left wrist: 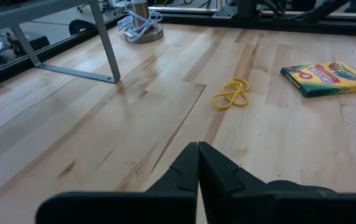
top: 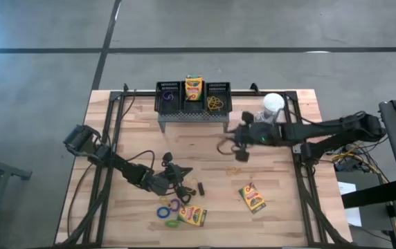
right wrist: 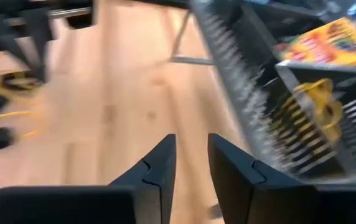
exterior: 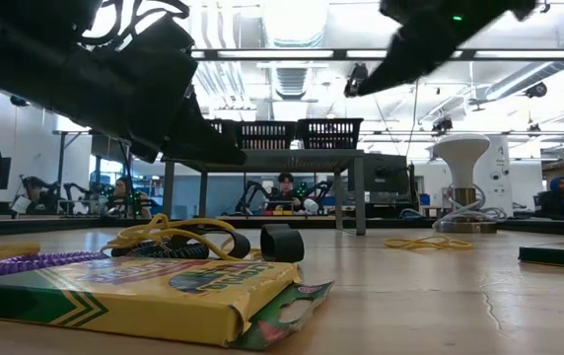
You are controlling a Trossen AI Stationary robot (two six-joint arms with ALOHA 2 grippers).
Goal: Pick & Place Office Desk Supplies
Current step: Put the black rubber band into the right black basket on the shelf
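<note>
Three black mesh bins [top: 194, 97] stand on the grey stand at the far edge. The left one holds a purple loop [top: 167, 97], the middle one a crayon box [top: 194, 88], the right one a yellow loop [top: 215, 104]. Two crayon boxes [top: 253, 198] [top: 192, 216] lie flat on the table. Purple, blue and green loops [top: 168, 208], a black loop [top: 199, 187] and a yellow loop [top: 234, 169] lie loose. My left gripper [left wrist: 198, 148] is shut and empty, low over the table near the loops. My right gripper [right wrist: 189, 140] is open by a narrow gap and empty, in front of the stand.
The grey perforated stand [top: 192, 117] stands on thin legs [left wrist: 106, 50] at the far middle. A white round-topped object [top: 273, 104] stands to its right. Bare wood lies between the stand and the loose yellow loop [left wrist: 231, 94]. People sit in the room beyond the table.
</note>
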